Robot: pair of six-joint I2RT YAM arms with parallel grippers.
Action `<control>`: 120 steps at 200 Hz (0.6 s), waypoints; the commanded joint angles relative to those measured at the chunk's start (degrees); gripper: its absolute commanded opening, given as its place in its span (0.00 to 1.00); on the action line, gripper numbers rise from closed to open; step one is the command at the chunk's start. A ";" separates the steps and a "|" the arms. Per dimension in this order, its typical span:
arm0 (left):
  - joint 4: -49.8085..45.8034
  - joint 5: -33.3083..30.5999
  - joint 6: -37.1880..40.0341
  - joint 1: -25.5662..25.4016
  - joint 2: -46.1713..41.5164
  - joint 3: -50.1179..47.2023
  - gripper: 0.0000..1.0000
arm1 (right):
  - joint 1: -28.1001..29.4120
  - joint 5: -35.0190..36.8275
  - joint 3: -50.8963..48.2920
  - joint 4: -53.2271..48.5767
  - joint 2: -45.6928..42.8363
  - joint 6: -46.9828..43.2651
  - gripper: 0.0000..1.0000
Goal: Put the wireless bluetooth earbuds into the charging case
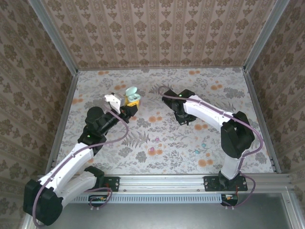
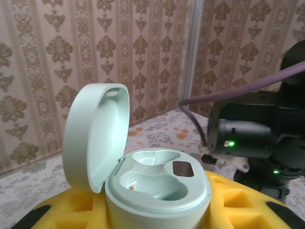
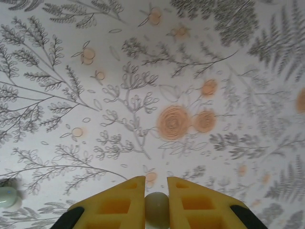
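**Left end effector** [image 2: 159, 207]: clamping the case [image 2: 157, 186] by its base and holding it upright above the tabletop [image 1: 157, 164]. The lid [image 2: 97, 136] is standing open to the left of the fingers. Both wells [image 2: 152, 179] are showing empty.

**Right end effector** [image 3: 156, 186]: closed narrow, pinching a small pale bud [image 3: 157, 210] between its yellow fingers [image 3: 119, 202] and pointing down at the tabletop.

**Progress:** judged early. Nothing is sitting in the case. One bud is being held, and carrying and seating it are remaining. A second bud [image 3: 7, 196] is lying on the tabletop, well left of the right end effector.

**Unclear:**
- The held bud is being cut off by the frame edge, so its orientation is unreadable.
- Pink and cyan specks [image 1: 197, 151], nearer the arm bases than the right end effector, are too small to identify.
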 commanded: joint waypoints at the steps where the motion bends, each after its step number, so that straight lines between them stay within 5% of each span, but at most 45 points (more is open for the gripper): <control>1: -0.16 1.51 -0.07 1.80 -0.62 1.38 0.34 | 1.72 6.36 3.34 -8.26 2.49 -2.60 0.17; 79: 0.72 2.41 -1.20 5.70 -0.15 -0.08 0.34 | 5.85 11.13 6.69 -12.47 3.60 -3.23 0.17; 120: 0.74 2.39 -2.02 5.78 -0.69 -0.87 0.34 | 5.52 6.64 5.42 -10.77 -0.74 -2.49 0.18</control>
